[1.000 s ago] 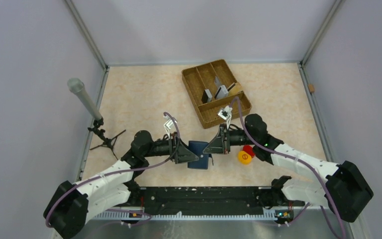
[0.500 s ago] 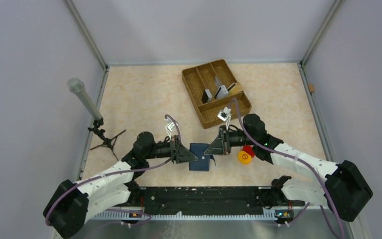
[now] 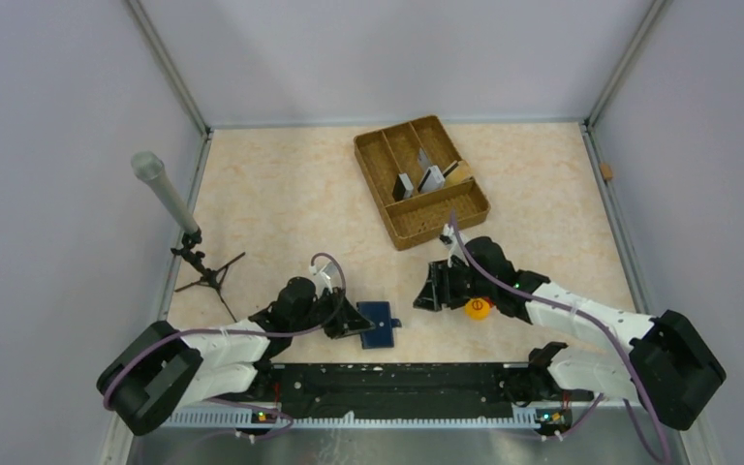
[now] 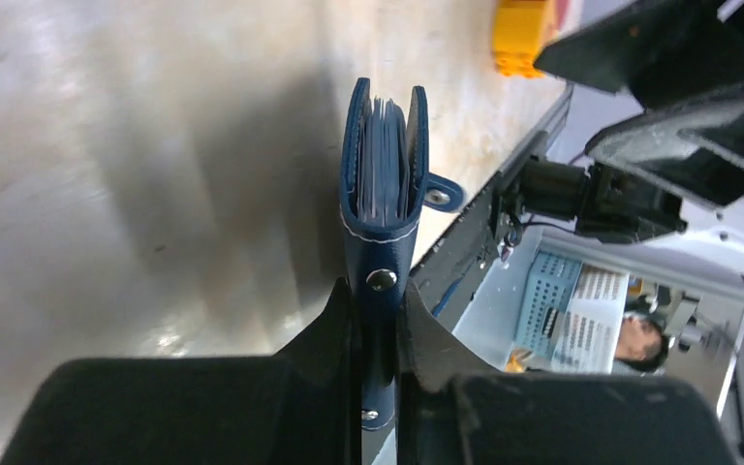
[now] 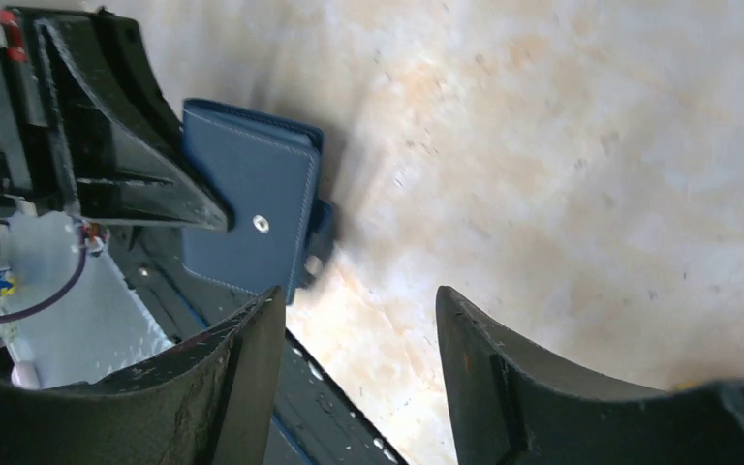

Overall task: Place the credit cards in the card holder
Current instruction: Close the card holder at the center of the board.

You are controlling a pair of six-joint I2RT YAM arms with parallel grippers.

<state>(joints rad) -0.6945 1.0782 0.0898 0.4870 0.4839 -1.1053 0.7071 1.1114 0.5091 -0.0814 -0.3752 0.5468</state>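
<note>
The dark navy card holder (image 3: 379, 325) lies folded near the table's front edge. My left gripper (image 3: 353, 321) is shut on its spine end. In the left wrist view the card holder (image 4: 384, 184) shows edge-on, with thin pale card edges (image 4: 386, 145) between its covers and my left gripper (image 4: 380, 295) pinching it by the spine. My right gripper (image 3: 432, 288) hovers to the right of it, open and holding nothing. The right wrist view shows the card holder (image 5: 248, 207) beyond my open right gripper (image 5: 358, 300). Grey credit cards (image 3: 431, 178) stand in the tray.
The brown woven divided tray (image 3: 441, 226) sits at the back centre-right. A yellow round piece (image 3: 478, 309) lies under my right arm. A grey microphone on a small tripod (image 3: 162, 190) stands at the left wall. The black base rail (image 3: 397, 380) runs along the near edge.
My left gripper shut on the card holder and drew it toward the near edge. My right gripper let go, opened and backed off to the right.
</note>
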